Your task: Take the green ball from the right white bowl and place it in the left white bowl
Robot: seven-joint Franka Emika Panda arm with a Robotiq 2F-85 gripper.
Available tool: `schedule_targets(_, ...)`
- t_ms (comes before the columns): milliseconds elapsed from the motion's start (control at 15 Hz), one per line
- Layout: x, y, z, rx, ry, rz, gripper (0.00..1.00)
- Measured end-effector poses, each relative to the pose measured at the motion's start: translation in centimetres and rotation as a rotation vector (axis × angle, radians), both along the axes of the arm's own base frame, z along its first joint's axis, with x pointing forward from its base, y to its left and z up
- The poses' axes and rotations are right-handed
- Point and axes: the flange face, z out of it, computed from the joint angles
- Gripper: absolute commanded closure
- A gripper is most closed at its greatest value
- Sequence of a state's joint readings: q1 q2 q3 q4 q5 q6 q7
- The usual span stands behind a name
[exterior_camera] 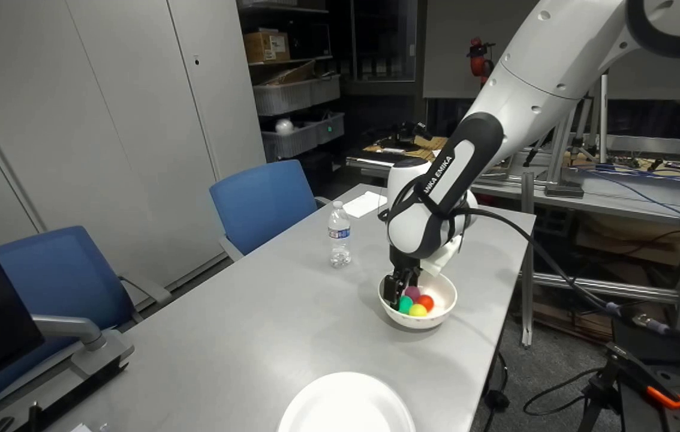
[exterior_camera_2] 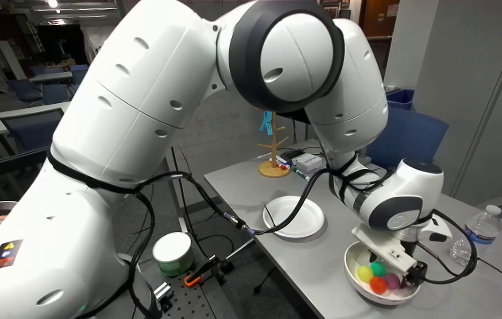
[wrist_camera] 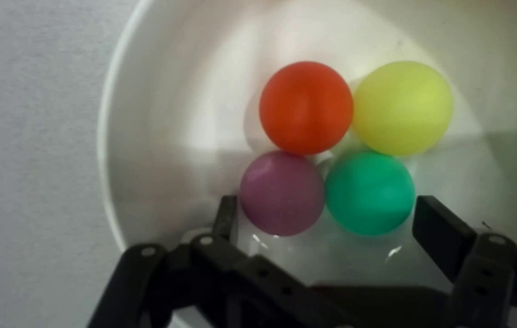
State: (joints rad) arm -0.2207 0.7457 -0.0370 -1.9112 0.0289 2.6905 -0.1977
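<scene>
Altogether four balls lie at the jaws of the gripper [wrist_camera: 326, 216], one of each colour: the green ball [wrist_camera: 370, 193] and the purple ball [wrist_camera: 282, 193] side by side between the jaws, the red ball [wrist_camera: 306, 108] and the yellow ball [wrist_camera: 403, 108] just past the tips. Those jaws are spread wide, one right beside the purple ball, the other right beside the green ball; whether either touches, I cannot tell. Around them stands the white bowl [wrist_camera: 109, 136], the only bowl; the white plate [exterior_camera_2: 284, 206] sits well apart from the jaws on the table [exterior_camera: 256, 348]. One bottle [exterior_camera: 339, 243] stands upright near the jaws, outside the bowl. The arm [exterior_camera_2: 144, 66] bends high at its elbow and slopes down to the wrist, the jaws reaching inside the white bowl. That bowl is round, deep and glossy within, the plate shallow; the balls are smooth, the bottle clear plastic with a label, the table grey.
</scene>
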Motion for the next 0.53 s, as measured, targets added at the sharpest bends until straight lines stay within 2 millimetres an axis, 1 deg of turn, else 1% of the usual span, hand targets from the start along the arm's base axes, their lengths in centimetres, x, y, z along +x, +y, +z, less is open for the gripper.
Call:
schedule_targets(67,-0.01,-0.02,-0.02,0.000,0.000,-0.002,0.19)
schedule_targets(267,-0.03,-0.15,0.01,-0.001,0.000,-0.011,0.40)
schedule_targets(333,-0.06,-0.18,-0.02,-0.001,0.001,-0.017,0.38)
schedule_targets(400,-0.12,-0.17,-0.09,-0.001,0.002,-0.021,0.39)
schedule_targets(467,-0.16,-0.19,-0.14,-0.001,0.003,-0.026,0.62)
schedule_targets(533,-0.17,-0.23,-0.13,-0.001,0.003,-0.030,0.63)
